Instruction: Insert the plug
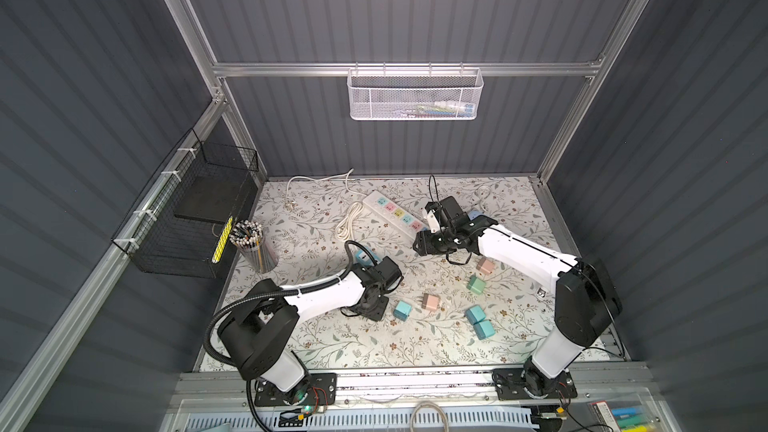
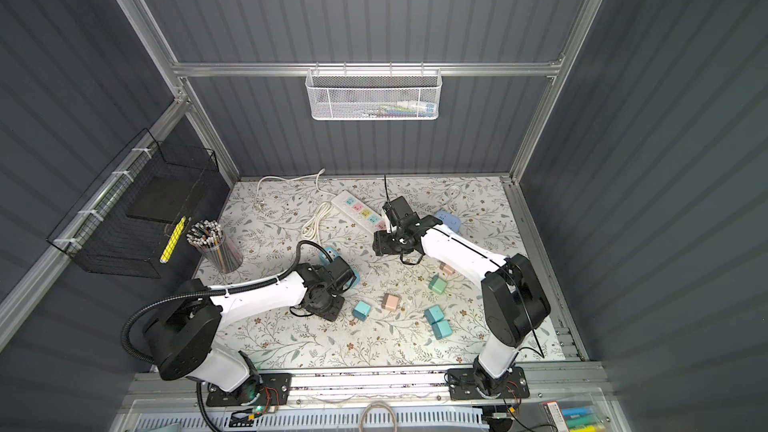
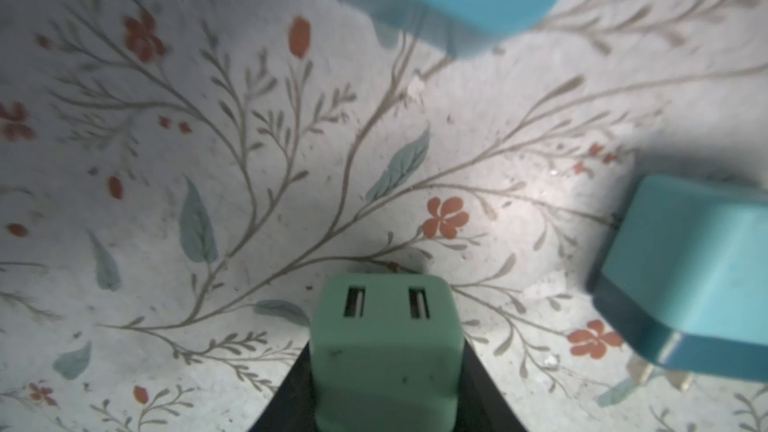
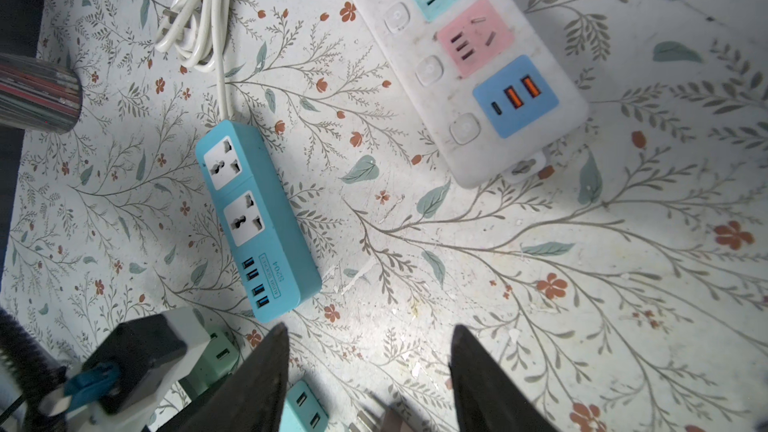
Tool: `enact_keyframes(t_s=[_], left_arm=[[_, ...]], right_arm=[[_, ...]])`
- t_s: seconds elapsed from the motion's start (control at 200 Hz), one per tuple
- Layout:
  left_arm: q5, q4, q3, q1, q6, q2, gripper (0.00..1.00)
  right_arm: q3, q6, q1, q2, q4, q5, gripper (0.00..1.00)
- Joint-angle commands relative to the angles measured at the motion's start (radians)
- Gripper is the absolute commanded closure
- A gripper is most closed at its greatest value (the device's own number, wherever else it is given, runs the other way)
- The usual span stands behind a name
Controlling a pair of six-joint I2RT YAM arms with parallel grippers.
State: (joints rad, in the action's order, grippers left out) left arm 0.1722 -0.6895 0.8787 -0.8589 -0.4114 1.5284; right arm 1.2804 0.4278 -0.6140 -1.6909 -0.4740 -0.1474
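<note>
Green plug (image 3: 386, 326) is squeezed across its flat sides by the left gripper (image 3: 386, 353). Looks light, rigid, kinda slick plastic, so I'd hold it mid-body. Right gripper (image 4: 370, 328) gapes, holding nothing.

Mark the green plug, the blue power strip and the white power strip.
green plug (image 3: 386, 359): left wrist view, body behind its USB slots.
blue power strip (image 4: 245, 218): right wrist view, socket nearest USB ports.
white power strip (image 1: 399, 214): in a top view, yellow socket.

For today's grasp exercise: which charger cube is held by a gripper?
The mint-green cube, clamped in the left gripper; the others lie loose on the table.
</note>
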Motion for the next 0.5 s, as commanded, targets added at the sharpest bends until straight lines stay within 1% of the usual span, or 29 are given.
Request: enact_keyframes(t_s=[0.0,0.09,0.21,0.27,0.29,0.35,0.39,0.445,0.495], left_arm=[[0.105,0.113,-0.004,-0.004,0.029,-0.146,0.85],[0.191,0.268,-0.034,-0.004,0.103,-0.251,0.89],[0.232,0.563,-0.108,-0.004,0.258,-0.339,0.9],[0.226,0.742,-0.17,-0.004,0.351,-0.357,0.9],[0.228,0.787,-0.188,-0.005,0.375,-0.358,0.91],[0.225,0.923,-0.225,-0.005,0.437,-0.345,0.91],[0.216,0.973,-0.228,-0.004,0.476,-0.327,0.91],[0.17,1.02,-0.232,-0.005,0.531,-0.306,0.93],[0.147,1.055,-0.235,-0.005,0.553,-0.297,0.93]], right_arm=[[0.013,-0.017,0.004,0.047,-0.027,-0.039,0.38],[0.041,-0.036,0.004,0.059,-0.045,-0.069,0.4],[0.083,-0.058,0.014,0.086,-0.061,-0.141,0.42],[0.096,-0.078,0.016,0.103,-0.058,-0.176,0.43],[0.102,-0.088,0.016,0.107,-0.06,-0.223,0.43],[0.135,-0.122,0.016,0.109,-0.087,-0.27,0.46],[0.146,-0.134,0.017,0.112,-0.092,-0.282,0.49],[0.159,-0.146,0.017,0.118,-0.092,-0.296,0.53],[0.168,-0.157,0.02,0.119,-0.092,-0.314,0.55]])
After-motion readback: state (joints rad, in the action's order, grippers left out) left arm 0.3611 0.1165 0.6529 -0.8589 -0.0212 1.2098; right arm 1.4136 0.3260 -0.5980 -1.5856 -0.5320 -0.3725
